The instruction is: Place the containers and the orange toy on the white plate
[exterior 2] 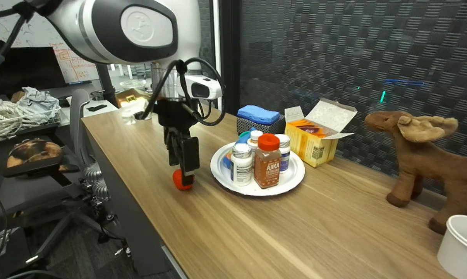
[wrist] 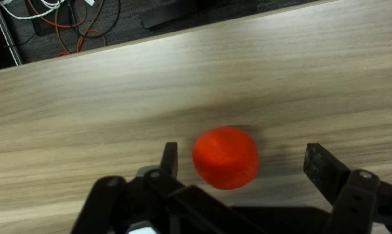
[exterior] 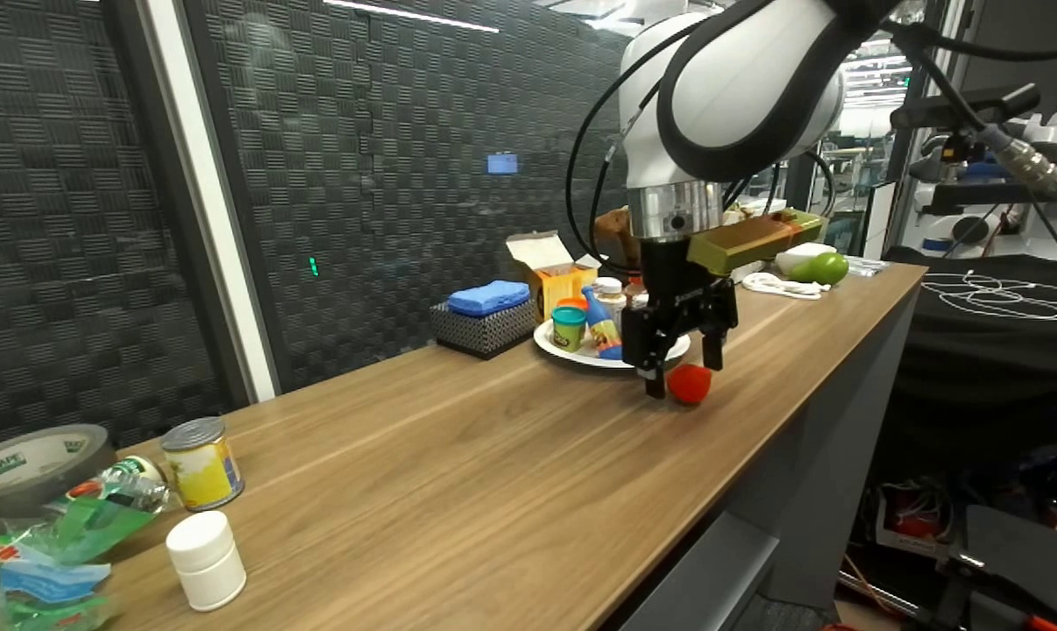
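Green cup [exterior: 569, 331] upright on plate [exterior 2: 293, 178], long axis vert.; pincer [wrist: 241, 155] spread w/ orange toy [wrist: 225, 158] btwn tips.

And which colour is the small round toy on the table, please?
The toy is bright red-orange; the wrist view shows it best.

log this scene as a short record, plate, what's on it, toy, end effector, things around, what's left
white plate: flat on the wooden table
on plate: green cup, blue bottle, three white-capped bottles, brown spice jar
orange toy: on the table beside the plate
end effector: open, straddling the toy, not gripping it
around: yellow box, blue sponge, toy moose, white lidded jar
left to do: toy onto the plate, probably
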Controlling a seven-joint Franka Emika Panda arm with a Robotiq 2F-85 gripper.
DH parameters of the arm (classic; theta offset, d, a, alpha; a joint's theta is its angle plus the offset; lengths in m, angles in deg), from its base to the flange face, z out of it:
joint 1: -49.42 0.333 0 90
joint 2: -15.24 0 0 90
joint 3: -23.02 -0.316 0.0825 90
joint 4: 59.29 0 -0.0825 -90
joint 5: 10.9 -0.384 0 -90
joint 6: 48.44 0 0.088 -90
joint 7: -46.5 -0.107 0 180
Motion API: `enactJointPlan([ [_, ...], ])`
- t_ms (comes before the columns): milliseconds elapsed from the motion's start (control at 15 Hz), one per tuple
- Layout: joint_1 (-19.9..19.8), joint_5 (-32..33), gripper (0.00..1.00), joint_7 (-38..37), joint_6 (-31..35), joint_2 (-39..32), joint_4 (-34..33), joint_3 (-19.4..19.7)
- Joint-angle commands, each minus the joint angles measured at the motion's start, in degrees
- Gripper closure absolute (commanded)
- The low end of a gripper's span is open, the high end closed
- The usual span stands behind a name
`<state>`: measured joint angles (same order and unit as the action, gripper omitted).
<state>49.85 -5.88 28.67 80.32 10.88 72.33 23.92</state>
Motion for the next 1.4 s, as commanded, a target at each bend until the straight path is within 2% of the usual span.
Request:
enactJointPlan([
  [0,-0.35,-0.36,0.26,0.51,1.4,-1.44,-1.39,0.4],
  [133,-0.26,-0.1,0.29,0.51,1.62,-1.7,-1.76,0.45],
  [400,0.01,-0.22,0.62,0.19,0.27,-0.5,-1.61,0.31],
  [533,0.06,-1.11,0.75,0.1,-1.49,0.38,-1.5,0.15],
  [733,0.29,-1.23,0.75,-0.03,-2.69,1.45,-1.87,-0.19],
  [933,0.84,-1.39,0.75,0.76,-0.39,1.56,-3.98,-1.01],
  [1333,1.11,-0.24,0.75,3.65,12.23,-4.2,-9.62,-1.5],
])
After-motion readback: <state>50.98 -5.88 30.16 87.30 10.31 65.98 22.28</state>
